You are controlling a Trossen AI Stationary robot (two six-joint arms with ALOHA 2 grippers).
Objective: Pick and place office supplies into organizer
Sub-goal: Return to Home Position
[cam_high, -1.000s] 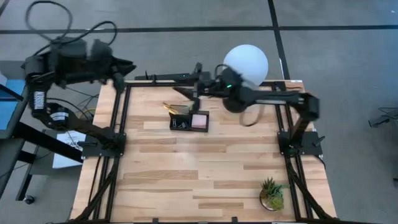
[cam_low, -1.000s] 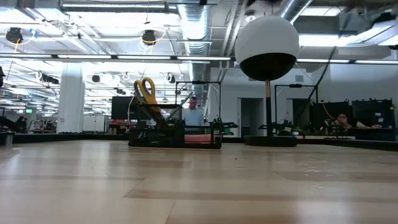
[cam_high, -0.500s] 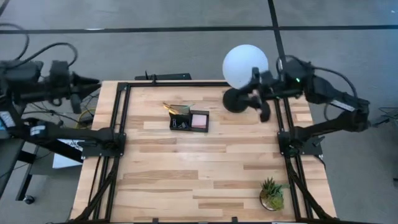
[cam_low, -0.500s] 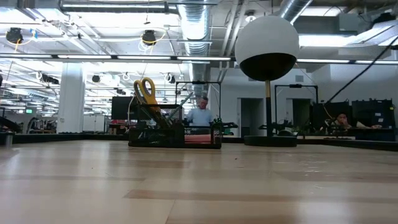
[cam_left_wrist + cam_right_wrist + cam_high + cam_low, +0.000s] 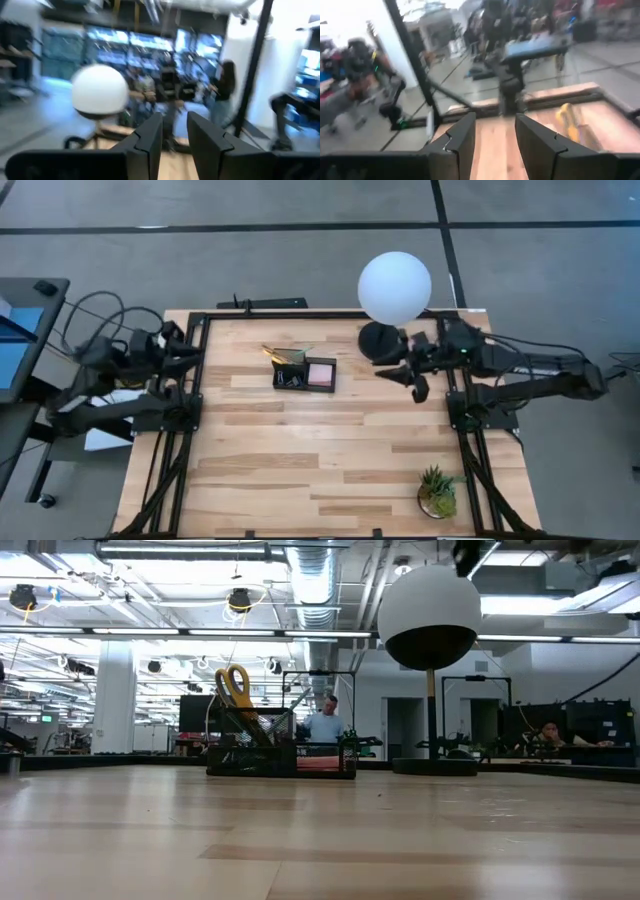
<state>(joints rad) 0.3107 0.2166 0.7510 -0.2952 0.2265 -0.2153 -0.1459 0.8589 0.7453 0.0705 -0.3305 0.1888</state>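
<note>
The black organizer stands on the far middle of the table. Yellow-handled scissors and pens stick up out of its taller section, and a pink sticky-note pad lies in its lower tray. My left gripper hangs at the table's left edge, pointing across the table. Its fingers stand slightly apart with nothing between them. My right gripper is right of the organizer, beside the lamp's base. It is open and empty, and its fingers point toward the organizer.
A white globe lamp on a black base stands at the far right, close to my right gripper. A small green potted plant sits at the near right corner. Bare wood lies between the organizer and the near edge.
My right gripper has drawn back from the organizer's far side toward the table's right edge, to beside the lamp. My left arm has come down from high over the far left corner and folded in at the left edge. The organizer and its contents have stayed still.
</note>
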